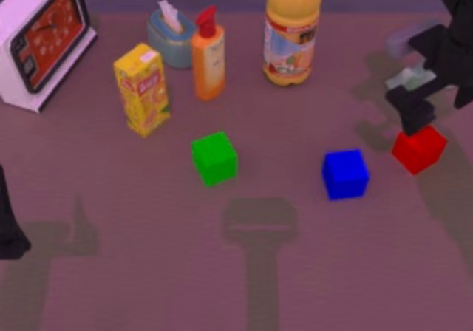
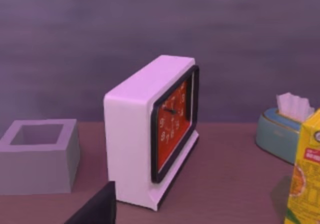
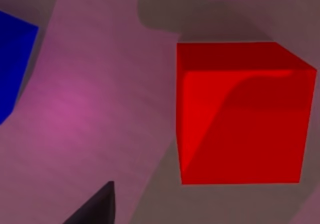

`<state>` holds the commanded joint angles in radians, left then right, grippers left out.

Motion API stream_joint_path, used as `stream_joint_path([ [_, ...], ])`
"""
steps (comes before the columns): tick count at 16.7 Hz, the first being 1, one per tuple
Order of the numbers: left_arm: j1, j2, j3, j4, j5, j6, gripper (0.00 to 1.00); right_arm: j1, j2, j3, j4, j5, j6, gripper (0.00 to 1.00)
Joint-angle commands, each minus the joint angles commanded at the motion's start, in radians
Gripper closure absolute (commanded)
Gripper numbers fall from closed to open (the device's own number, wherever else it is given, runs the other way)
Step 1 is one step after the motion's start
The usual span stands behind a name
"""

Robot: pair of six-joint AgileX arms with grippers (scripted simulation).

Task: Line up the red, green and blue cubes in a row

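At the table's right, my right gripper point(image 1: 415, 121) hovers over the red cube point(image 1: 419, 149).
Whether its jaws are spread, I cannot tell; blue cube point(image 1: 345, 173) sits nearby.

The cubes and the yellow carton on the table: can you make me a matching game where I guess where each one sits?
Things:
1. red cube
2. green cube
3. blue cube
4. yellow juice carton

Places:
A. between the other two cubes
B. beside the tissue box, near the clock
C. right under the right gripper
D. the cube nearest the carton

Pairs: 1-C, 2-D, 3-A, 4-B
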<state>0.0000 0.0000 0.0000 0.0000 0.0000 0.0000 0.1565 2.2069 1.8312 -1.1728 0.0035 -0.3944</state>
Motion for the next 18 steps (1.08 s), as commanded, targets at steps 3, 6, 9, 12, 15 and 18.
stream_joint_path([
  [3, 0.000, 0.000, 0.000, 0.000, 0.000, 0.000, 0.00, 0.003, 0.041, 0.040, -0.021, 0.000, -0.008, 0.00],
  [6, 0.000, 0.000, 0.000, 0.000, 0.000, 0.000, 0.00, 0.003, 0.041, 0.040, -0.021, 0.000, -0.008, 0.00],
  [9, 0.000, 0.000, 0.000, 0.000, 0.000, 0.000, 0.00, 0.000, 0.045, 0.024, -0.002, 0.000, -0.009, 0.00],
  [12, 0.000, 0.000, 0.000, 0.000, 0.000, 0.000, 0.00, 0.003, 0.080, -0.040, 0.098, 0.000, -0.009, 0.00],
  [15, 0.000, 0.000, 0.000, 0.000, 0.000, 0.000, 0.00, 0.004, 0.125, -0.115, 0.227, 0.001, -0.006, 0.00],
  [18, 0.000, 0.000, 0.000, 0.000, 0.000, 0.000, 0.00, 0.005, 0.148, -0.148, 0.273, 0.001, -0.006, 0.00],
])
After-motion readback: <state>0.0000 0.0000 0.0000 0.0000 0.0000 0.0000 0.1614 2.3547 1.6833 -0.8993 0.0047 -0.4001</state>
